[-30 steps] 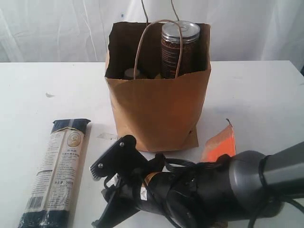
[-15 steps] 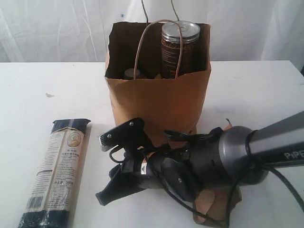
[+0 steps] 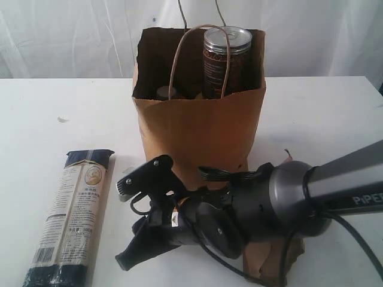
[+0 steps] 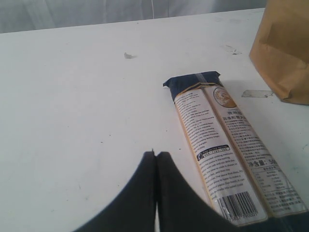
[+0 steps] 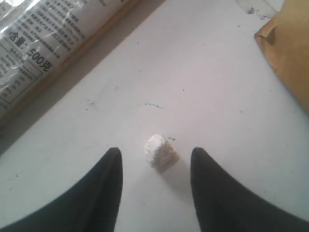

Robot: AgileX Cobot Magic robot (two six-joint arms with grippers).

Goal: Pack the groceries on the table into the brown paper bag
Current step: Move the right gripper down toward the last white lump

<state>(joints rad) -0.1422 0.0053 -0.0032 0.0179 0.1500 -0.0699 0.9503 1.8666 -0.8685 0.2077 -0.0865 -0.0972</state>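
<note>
Low over the white table (image 3: 335,113), my right gripper (image 5: 155,150) stands half-open and empty, with only a chalky white crumb (image 5: 161,151) on the bare top between its dark fingers. My left gripper (image 4: 155,155) is pressed closed, holding nothing.

The long pasta packet (image 3: 72,215) lies flat just beside the right gripper, toward the left arm's side. Its long axis runs from the near edge away toward the bag. It is a glossy film sleeve with dark-blue ends and a cream printed panel. Both grippers are close to it, and I judge the right one better placed to take it across its narrow width.

The brown pouch (image 3: 263,266) is mostly hidden under my right arm.

Behind stands the brown paper bag (image 3: 197,137), creased kraft with thin cord handles (image 3: 173,66), upright and open. The silver-topped tin (image 3: 226,57) is already inside.
</note>
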